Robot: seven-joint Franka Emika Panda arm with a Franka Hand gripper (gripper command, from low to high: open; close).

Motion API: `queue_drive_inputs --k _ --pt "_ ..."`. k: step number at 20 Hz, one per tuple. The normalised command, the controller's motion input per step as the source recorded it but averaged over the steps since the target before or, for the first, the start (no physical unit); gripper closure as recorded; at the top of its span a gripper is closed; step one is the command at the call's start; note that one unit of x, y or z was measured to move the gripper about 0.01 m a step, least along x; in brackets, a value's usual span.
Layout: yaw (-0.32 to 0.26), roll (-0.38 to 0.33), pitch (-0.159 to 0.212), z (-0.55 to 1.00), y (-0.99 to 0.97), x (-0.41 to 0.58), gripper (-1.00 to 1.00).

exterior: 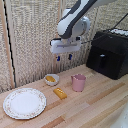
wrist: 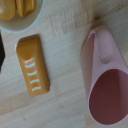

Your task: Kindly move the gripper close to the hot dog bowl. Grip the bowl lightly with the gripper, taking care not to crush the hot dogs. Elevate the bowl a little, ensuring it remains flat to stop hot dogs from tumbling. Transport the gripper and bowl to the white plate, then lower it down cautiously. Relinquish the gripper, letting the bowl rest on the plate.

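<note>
The small whitish hot dog bowl [exterior: 51, 79] sits on the wooden table with the yellow-orange hot dogs [exterior: 50, 78] inside it. In the wrist view only part of the bowl [wrist: 27, 19] and its hot dogs [wrist: 15, 7] shows at the picture's edge. The large white plate [exterior: 24, 103] with a floral rim lies at the exterior view's left, near the front. My gripper [exterior: 63, 57] hangs well above the table, above and a little to the exterior view's right of the bowl. Its blue-tipped fingers are apart and hold nothing.
A yellow-orange rectangular block [exterior: 60, 93] [wrist: 33, 65] lies between bowl and a pink cup [exterior: 78, 82] [wrist: 106, 82] with a handle. A black appliance [exterior: 108, 53] stands at the exterior view's right. A woven screen [exterior: 30, 35] backs the table.
</note>
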Motion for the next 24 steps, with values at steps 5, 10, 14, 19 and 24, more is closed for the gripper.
queue_drive_inputs --k 5,10,14,19,24 --pt "-0.026 -0.011 0.132 -0.41 0.00 0.174 -1.00" --pt "0.000 -0.007 0.092 -0.39 0.00 0.307 -1.00" --pt "0.000 -0.016 0.054 -0.31 0.02 0.323 -1.00" --pt "0.000 -0.016 0.003 -0.24 0.09 0.322 -1.00" --pt "0.000 -0.016 0.000 -0.23 0.09 0.310 -1.00"
